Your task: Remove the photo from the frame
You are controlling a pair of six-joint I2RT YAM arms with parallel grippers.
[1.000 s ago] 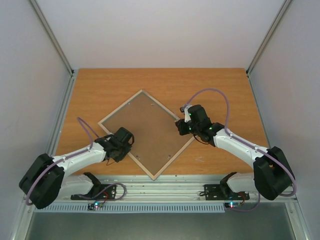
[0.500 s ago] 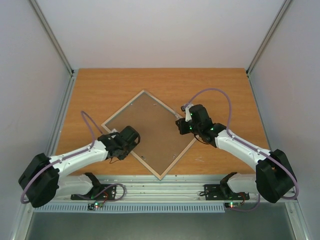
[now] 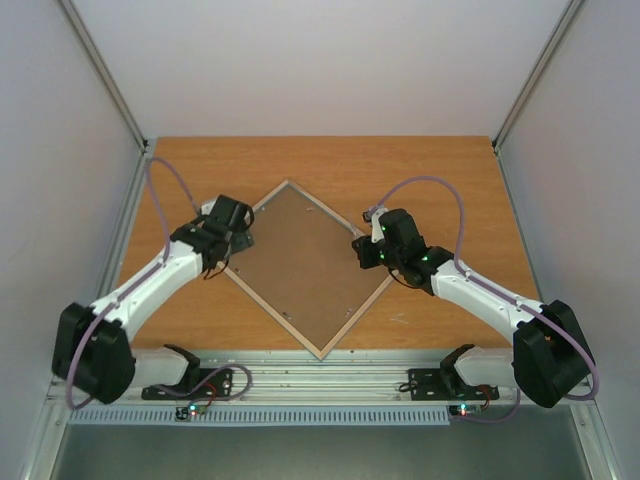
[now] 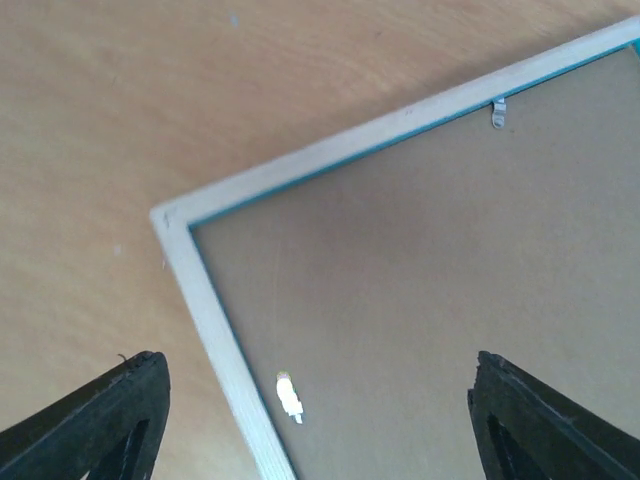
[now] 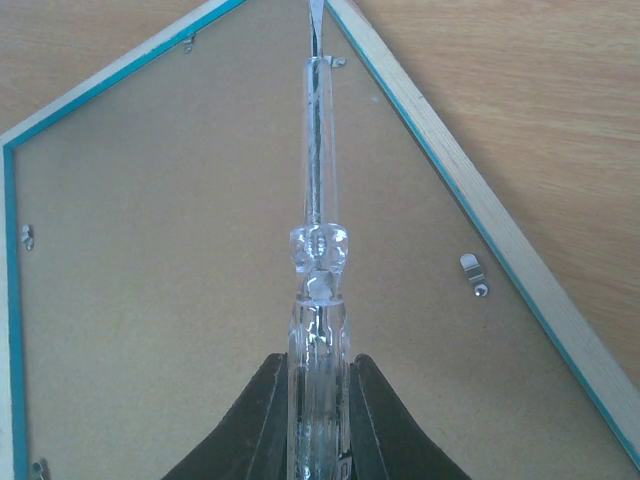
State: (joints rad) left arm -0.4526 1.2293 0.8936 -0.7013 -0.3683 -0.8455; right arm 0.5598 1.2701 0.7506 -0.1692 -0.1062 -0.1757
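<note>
Turquoise frame [image 4: 211,320] face-down on table [image 3: 200,170], clear screwdriver [image 5: 318,200] in right end effector [image 5: 318,362].

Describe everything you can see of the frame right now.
The frame lies face down on the table, turned like a diamond. Pale wood back rim, turquoise inner edge. The brown backing board sits in it with small metal clips. The screwdriver in the right gripper points at a clip near one corner.
</note>
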